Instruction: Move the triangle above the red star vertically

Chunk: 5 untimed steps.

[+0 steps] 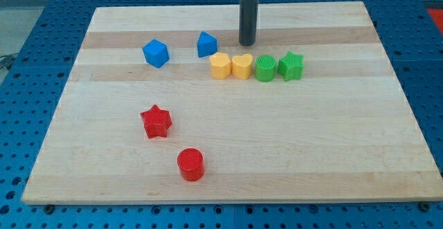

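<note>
Pale wooden board (228, 153) (on blue perforated table (429, 84))

Our rod, a straight dark grey cylinder, smooth matte surface, uniform width, flat blunt end at my tip (247, 44), wider light grey collar at the frame's top centre

Two blue blocks (156, 52) (206, 44), two yellow (220, 66) (241, 66), two green (266, 68) (291, 66), two red (156, 121) (190, 164), pale striped wooden board (311, 139).
</note>
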{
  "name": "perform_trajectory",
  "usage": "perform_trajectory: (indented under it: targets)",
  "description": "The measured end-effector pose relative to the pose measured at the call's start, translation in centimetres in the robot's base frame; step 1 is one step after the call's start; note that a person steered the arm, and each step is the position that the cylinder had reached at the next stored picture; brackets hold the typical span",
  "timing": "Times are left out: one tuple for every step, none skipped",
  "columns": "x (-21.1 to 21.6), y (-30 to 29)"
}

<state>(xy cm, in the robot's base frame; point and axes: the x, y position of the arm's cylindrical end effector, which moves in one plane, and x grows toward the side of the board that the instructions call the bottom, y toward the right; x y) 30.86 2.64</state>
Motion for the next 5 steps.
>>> perform_trajectory:
  targets:
    - [0.0,-0.1]
    - [0.0,-0.1]
    - [0.0,-1.0]
    - [0.0,-2.4]
    - [0.0,-3.6]
